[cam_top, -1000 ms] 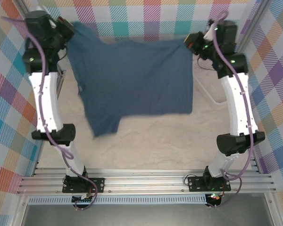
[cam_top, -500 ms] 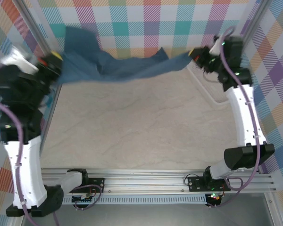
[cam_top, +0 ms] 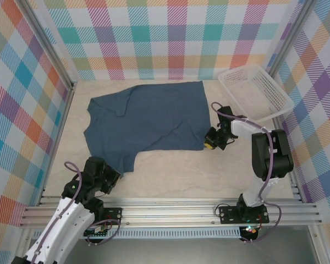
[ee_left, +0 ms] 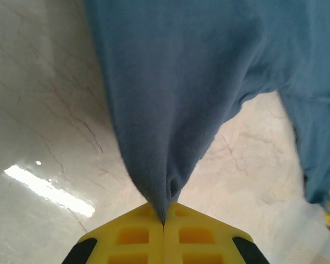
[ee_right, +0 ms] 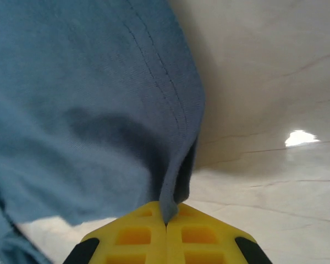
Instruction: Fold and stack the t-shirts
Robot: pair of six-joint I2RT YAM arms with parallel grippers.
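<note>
The dark slate-blue t-shirt (cam_top: 148,118) lies spread flat on the table, with one sleeve reaching toward the near left. My left gripper (cam_top: 113,176) sits low at that sleeve's near tip. In the left wrist view the yellow pads (ee_left: 132,236) are closed on a pinch of the t-shirt (ee_left: 170,99), so my left gripper (ee_left: 164,220) is shut on it. My right gripper (cam_top: 210,143) is at the shirt's near right corner. My right gripper (ee_right: 166,220) is shut on the hemmed edge of the t-shirt (ee_right: 88,93).
A white mesh basket (cam_top: 254,92) stands at the back right, beside the right arm. Checked walls close in the back and both sides. Bare marble-patterned table (cam_top: 176,176) lies between the shirt and the rail at the near edge.
The shirt hung in the air between both raised grippers at the back. Both arms have swung down and toward the near side, and the shirt now lies spread flat on the table.
</note>
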